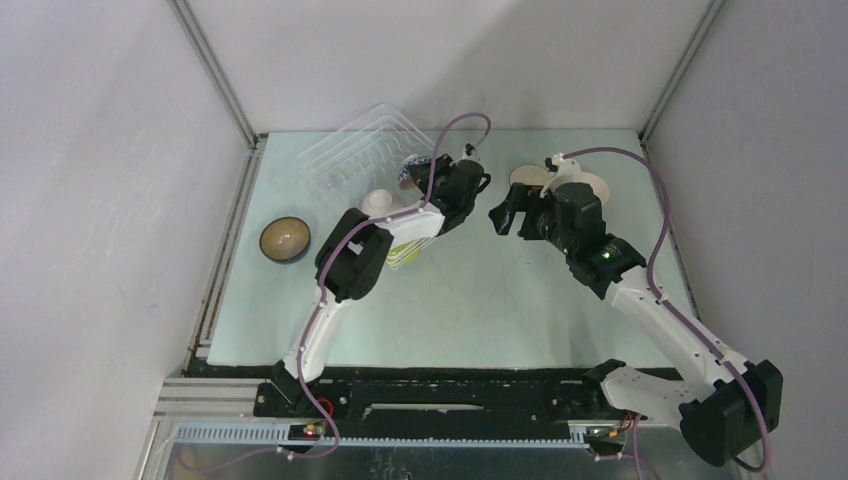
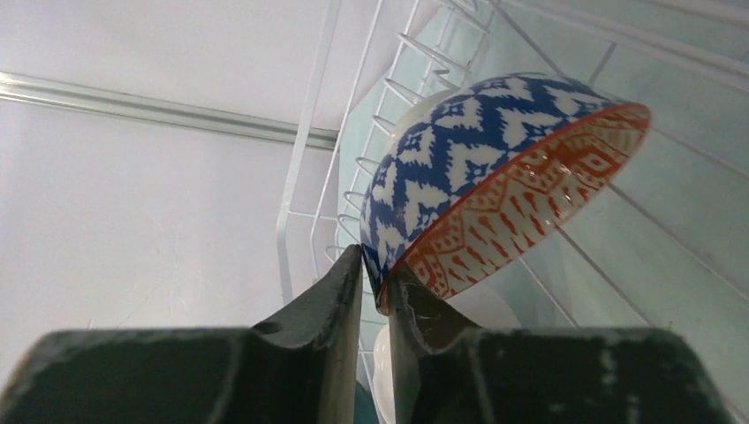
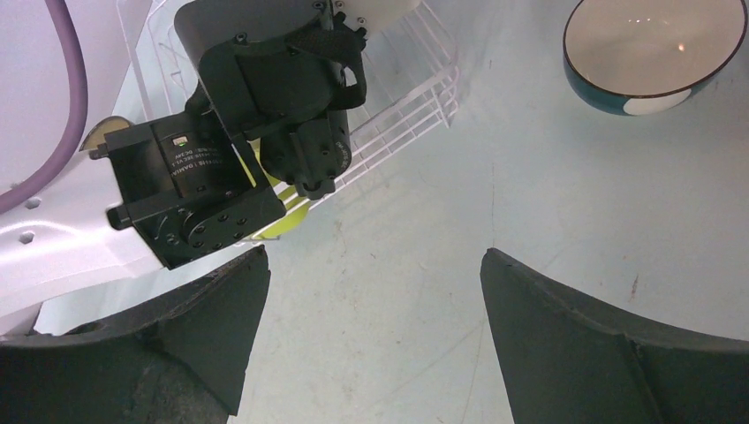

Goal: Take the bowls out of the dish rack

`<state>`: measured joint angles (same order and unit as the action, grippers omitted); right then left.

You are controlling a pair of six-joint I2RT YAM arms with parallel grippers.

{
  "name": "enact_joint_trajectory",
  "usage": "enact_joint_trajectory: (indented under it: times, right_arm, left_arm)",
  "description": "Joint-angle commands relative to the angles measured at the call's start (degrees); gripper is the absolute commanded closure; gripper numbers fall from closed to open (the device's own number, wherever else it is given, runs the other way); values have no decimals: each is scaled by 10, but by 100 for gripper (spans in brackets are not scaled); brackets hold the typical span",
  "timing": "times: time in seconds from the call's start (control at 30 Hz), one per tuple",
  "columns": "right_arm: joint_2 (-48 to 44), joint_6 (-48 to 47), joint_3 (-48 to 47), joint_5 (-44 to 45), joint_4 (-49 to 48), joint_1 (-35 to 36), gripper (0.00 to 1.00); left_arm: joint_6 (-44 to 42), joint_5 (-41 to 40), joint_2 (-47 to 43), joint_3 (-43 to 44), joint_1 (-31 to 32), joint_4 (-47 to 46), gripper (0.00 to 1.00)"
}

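The dish rack point(image 1: 362, 148) stands tilted at the back of the table, its white wires point(image 2: 305, 150) also filling the left wrist view. A blue-and-white patterned bowl point(image 2: 495, 168) with an orange-patterned inside stands on edge in it point(image 1: 412, 168). My left gripper point(image 2: 378, 265) is shut on that bowl's lower rim, one finger outside and one inside. A white bowl point(image 1: 380, 203) and a lime green bowl point(image 1: 405, 250) lie under the left arm. My right gripper point(image 3: 371, 265) hangs open over bare table point(image 1: 510, 215), holding nothing.
A dark bowl point(image 1: 285, 240) sits alone at the table's left. A teal bowl with a pale inside point(image 3: 654, 44) rests right of the rack point(image 1: 528, 178), and another pale bowl point(image 1: 597, 186) lies behind the right arm. The left wrist point(image 3: 265, 115) is close to my right gripper.
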<state>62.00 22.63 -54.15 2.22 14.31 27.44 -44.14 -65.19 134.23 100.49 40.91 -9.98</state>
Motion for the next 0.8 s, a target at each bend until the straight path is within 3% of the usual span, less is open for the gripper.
enact_joint_trajectory:
  times: [0.0, 0.57, 0.77]
  right_arm:
    - [-5, 4, -1, -3, -16, -4, 3]
    - [-15, 5, -1, 9, -9, -5, 4]
    - [-65, 11, 41, 31, -48, -5, 5]
  left_arm:
    - [-42, -36, -12, -10, 0, -75, 79]
    - [-83, -62, -55, -43, 0, -152, 96]
    - [-65, -62, -105, -62, 0, -152, 100]
